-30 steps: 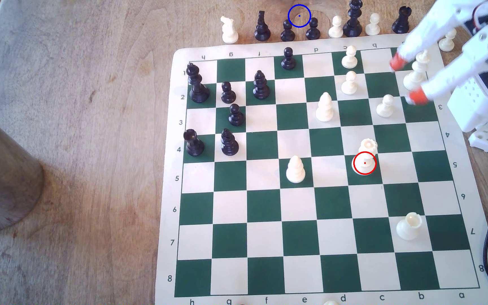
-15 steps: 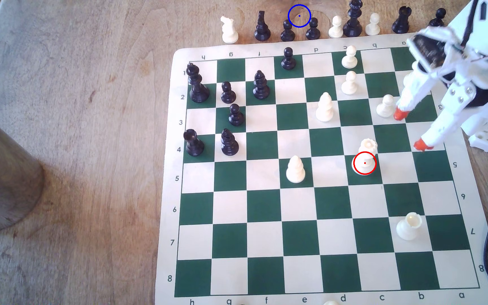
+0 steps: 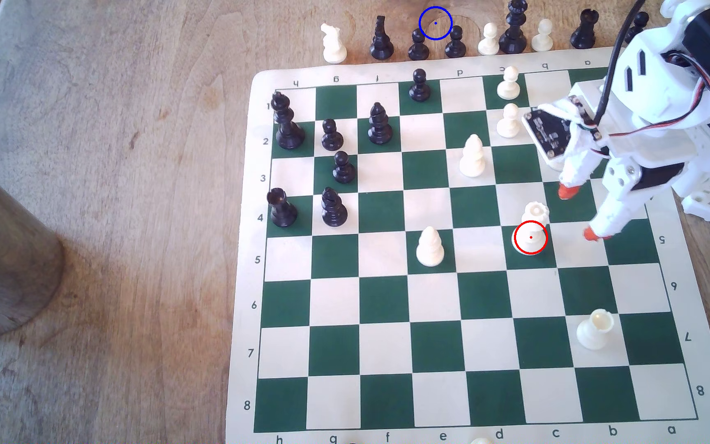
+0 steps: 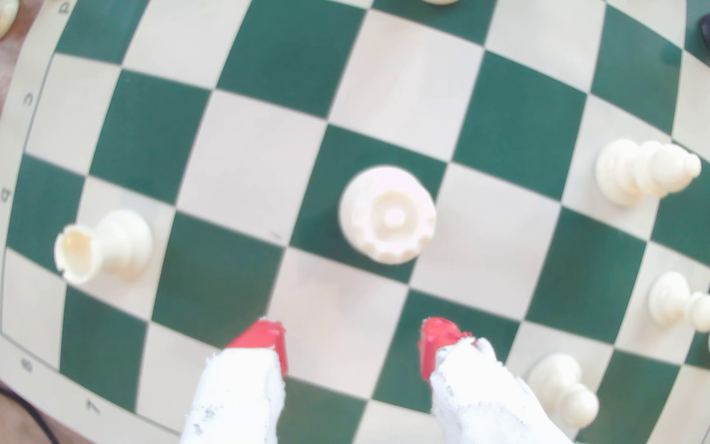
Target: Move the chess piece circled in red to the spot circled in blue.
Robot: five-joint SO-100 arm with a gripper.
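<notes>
The chess piece circled in red is a cream-white queen (image 3: 533, 230) with a toothed crown, upright on a green square of the board (image 3: 490, 299). The wrist view looks down on its crown (image 4: 387, 213). My gripper (image 3: 581, 212) hangs open just to the exterior view's right of the queen, apart from it, with nothing between its red-tipped fingers (image 3: 569, 191). In the wrist view the gripper (image 4: 353, 341) has the queen ahead of its gap, about one square away. The spot circled in blue (image 3: 435, 23) is bare wood beyond the board's far edge.
Black pawns (image 3: 418, 45) (image 3: 455, 42) stand close on either side of the blue circle, in a row of captured pieces. A white rook (image 3: 595, 328), a white bishop (image 3: 430, 247) and white pawns (image 3: 508, 121) surround the queen. A wooden cylinder (image 3: 3, 256) stands far left.
The open gripper has swung from the board's far right corner down the exterior view, ending beside the queen. No piece has moved.
</notes>
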